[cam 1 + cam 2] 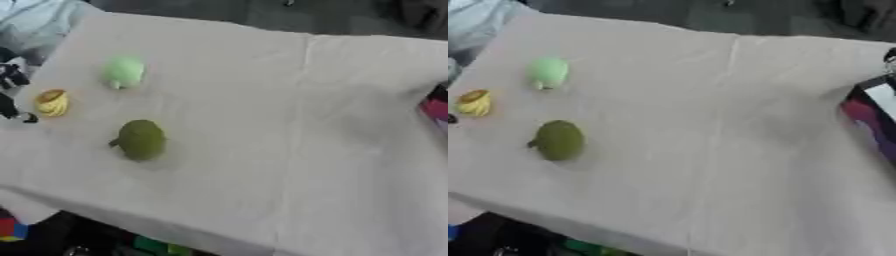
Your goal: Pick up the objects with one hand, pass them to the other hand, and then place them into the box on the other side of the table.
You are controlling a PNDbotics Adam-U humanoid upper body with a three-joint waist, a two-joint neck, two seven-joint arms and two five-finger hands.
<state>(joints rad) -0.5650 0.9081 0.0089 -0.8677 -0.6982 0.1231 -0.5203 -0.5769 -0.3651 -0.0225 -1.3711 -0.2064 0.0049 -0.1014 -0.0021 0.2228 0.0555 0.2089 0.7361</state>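
Note:
Three small objects lie on the left part of the cloth-covered table (289, 125). A pale green round object (123, 72) is farthest back. A yellow banana-like object (52, 103) lies near the left edge. An olive green round object (140, 139) with a short stem sits closest to me. Black parts of my left hand (9, 107) show at the left edge, just beside the yellow object and apart from it. A dark box (872, 117) with a pink side stands at the right edge. My right hand is out of sight.
A pale blue cloth (35, 20) lies beyond the table's back left corner. Coloured items (10, 229) sit on the floor below the front edge. The wide middle of the table shows only creased white cloth.

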